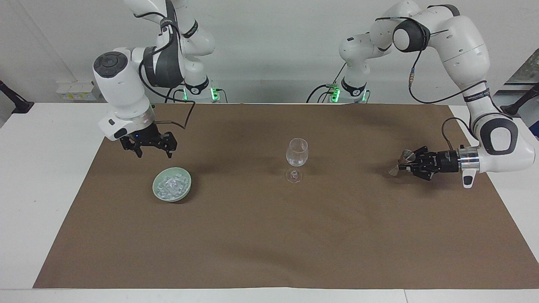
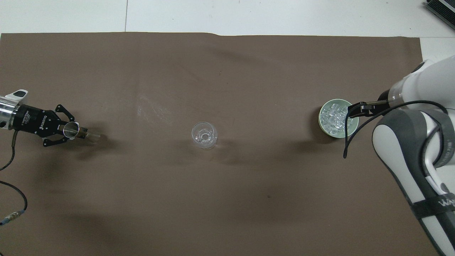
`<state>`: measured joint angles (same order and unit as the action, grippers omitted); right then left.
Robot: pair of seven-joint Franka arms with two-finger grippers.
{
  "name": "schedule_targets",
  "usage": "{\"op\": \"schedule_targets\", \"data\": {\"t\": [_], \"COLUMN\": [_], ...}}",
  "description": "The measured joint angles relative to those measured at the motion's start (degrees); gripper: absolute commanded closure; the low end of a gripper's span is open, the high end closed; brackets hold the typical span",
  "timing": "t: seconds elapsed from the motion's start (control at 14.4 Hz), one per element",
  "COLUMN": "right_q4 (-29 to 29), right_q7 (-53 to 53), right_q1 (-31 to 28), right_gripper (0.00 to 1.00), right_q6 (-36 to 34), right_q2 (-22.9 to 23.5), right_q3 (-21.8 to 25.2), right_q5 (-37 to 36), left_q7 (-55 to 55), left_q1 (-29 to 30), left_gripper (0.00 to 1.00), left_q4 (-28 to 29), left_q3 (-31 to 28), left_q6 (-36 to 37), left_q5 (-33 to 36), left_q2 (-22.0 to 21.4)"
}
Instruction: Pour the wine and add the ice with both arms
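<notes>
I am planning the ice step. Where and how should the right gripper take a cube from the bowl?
Probably from straight above: the bowl opens upward and its wall blocks any sideways approach. Pinch a top cube of the ice heap by two flat faces. The right gripper, open, hangs above the bowl's robot-side edge.

White table (image 1: 42,176) carries brown mat (image 1: 269,235), bowl (image 1: 172,184), wine glass (image 1: 297,159).

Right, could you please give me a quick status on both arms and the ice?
Left gripper shut on small clear cup, tilted. Right gripper open, over bowl of ice. Wine glass upright, nothing in the way.
</notes>
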<state>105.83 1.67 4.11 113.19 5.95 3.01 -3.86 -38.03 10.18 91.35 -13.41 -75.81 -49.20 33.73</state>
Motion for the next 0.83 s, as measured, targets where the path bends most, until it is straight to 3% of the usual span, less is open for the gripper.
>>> {"op": "schedule_targets", "data": {"t": [0.83], "right_q4": [5.44], "right_q7": [-1.03], "right_q1": [0.96], "right_gripper": [0.0], "right_q6": [11.05], "right_q2": [6.89], "right_q3": [-0.15], "right_q5": [-2.42], "left_q7": [0.09], "left_q1": [-0.97], "left_gripper": [1.0], "left_q4": [2.71], "left_q3": [0.11], "left_q6": [-3.69], "left_q5": [-1.05], "left_q2": [-0.19]}}
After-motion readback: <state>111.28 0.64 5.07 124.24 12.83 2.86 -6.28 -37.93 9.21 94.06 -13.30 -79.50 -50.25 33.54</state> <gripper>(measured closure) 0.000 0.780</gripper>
